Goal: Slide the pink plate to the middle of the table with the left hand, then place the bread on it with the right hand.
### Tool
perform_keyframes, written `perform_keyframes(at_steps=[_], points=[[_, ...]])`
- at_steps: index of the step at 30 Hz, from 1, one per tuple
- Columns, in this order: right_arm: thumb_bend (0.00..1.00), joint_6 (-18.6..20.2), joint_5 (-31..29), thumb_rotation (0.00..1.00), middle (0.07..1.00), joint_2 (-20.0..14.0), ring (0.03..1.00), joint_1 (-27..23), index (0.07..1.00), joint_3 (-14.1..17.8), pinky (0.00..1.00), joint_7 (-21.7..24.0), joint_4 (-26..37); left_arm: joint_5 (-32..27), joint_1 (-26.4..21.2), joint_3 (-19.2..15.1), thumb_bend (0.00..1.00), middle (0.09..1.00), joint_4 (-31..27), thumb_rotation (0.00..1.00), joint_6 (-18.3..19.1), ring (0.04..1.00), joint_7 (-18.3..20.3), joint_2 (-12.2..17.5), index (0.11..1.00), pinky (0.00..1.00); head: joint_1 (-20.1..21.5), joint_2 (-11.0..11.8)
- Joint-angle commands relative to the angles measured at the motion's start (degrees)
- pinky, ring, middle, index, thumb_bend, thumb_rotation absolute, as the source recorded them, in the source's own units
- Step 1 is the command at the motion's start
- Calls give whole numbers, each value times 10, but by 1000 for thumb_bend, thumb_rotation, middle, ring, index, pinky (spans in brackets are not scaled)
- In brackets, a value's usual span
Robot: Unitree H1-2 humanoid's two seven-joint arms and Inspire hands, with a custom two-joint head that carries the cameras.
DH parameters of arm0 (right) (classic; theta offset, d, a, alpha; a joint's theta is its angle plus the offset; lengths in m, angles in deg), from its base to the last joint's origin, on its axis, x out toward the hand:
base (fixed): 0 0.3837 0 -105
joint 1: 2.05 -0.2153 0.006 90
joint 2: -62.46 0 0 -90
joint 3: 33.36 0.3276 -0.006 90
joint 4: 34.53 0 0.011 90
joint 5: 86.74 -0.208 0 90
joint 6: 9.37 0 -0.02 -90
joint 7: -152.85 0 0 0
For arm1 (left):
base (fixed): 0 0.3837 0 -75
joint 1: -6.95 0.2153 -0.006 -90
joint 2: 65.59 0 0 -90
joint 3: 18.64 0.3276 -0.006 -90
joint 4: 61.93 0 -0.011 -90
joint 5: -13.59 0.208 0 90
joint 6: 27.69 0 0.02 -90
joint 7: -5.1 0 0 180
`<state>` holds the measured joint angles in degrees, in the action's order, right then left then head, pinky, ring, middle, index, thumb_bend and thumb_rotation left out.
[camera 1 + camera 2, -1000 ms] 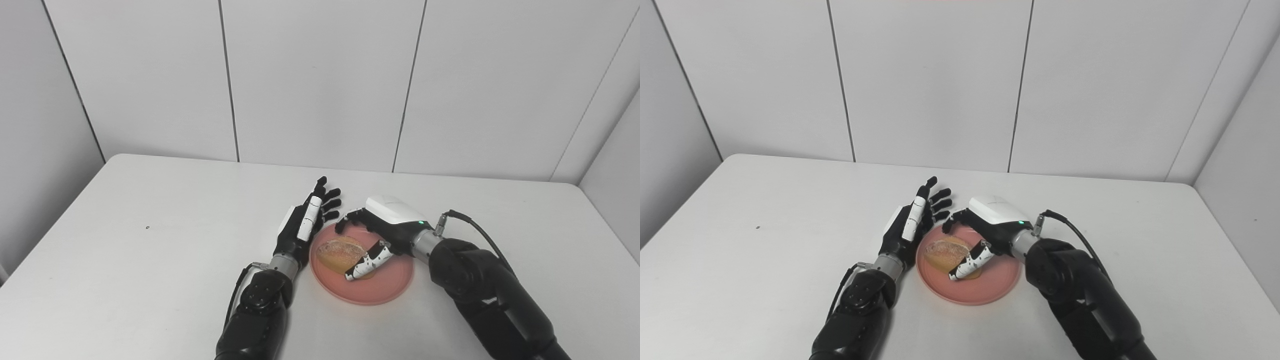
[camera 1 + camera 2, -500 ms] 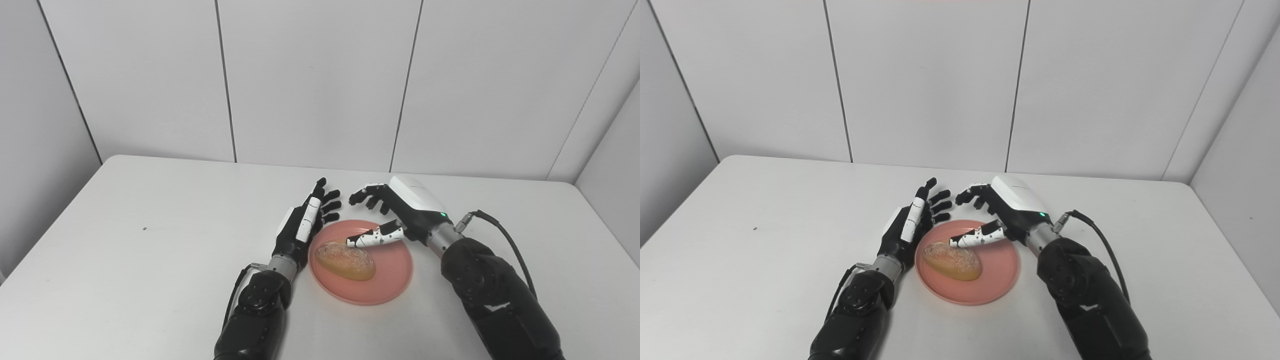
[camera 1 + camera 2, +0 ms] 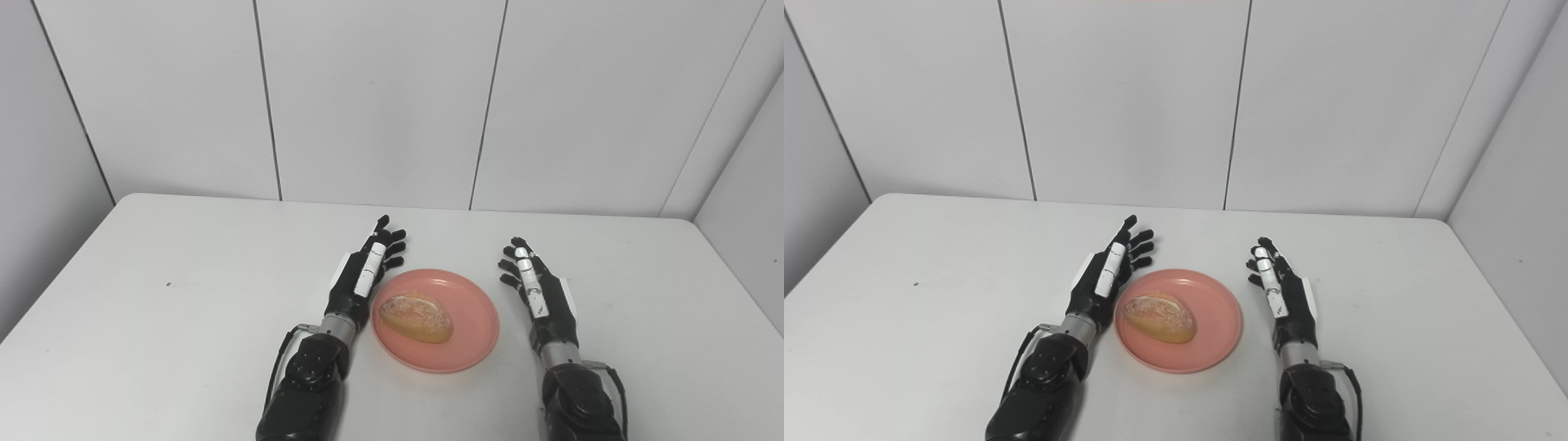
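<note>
Bread [image 3: 416, 316], a crusty golden roll, lies on the left half of the pink plate [image 3: 471, 334], which sits near the middle of the white surface [image 3: 184, 318]. Just beside the plate's left rim rests the left hand [image 3: 362, 278], fingers spread and holding nothing. On the other side, a little apart from the rim, the right hand [image 3: 539, 294] lies likewise empty, fingers extended and apart.
</note>
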<state>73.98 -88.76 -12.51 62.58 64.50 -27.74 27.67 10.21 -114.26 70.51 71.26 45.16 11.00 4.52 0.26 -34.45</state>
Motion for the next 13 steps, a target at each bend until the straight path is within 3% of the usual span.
perform_keyframes(at_steps=[1, 4, 9, 13], points=[[825, -34, -15, 882, 843, 6, 817, -18, 858, 2, 808, -4, 0, 11, 65, 4, 876, 946, 24, 956, -19, 947, -14, -1, 980, 945, 1, 0], [812, -45, -18, 913, 844, 7, 827, -13, 854, -3, 812, -5, -10, 25, 70, 9, 853, 996, 18, 975, -35, 997, -29, 2, 999, 997, 4, -1], [795, -59, -34, 908, 856, 10, 838, -8, 852, -9, 788, 9, -29, 53, 74, 15, 856, 1000, 14, 968, -58, 1000, -65, 3, 1000, 1000, 1, -3], [785, -61, -39, 940, 879, 7, 857, -4, 864, -17, 833, 19, -43, 79, 77, 22, 833, 1000, 10, 965, -66, 1000, -98, 4, 1000, 1000, 0, -3]])
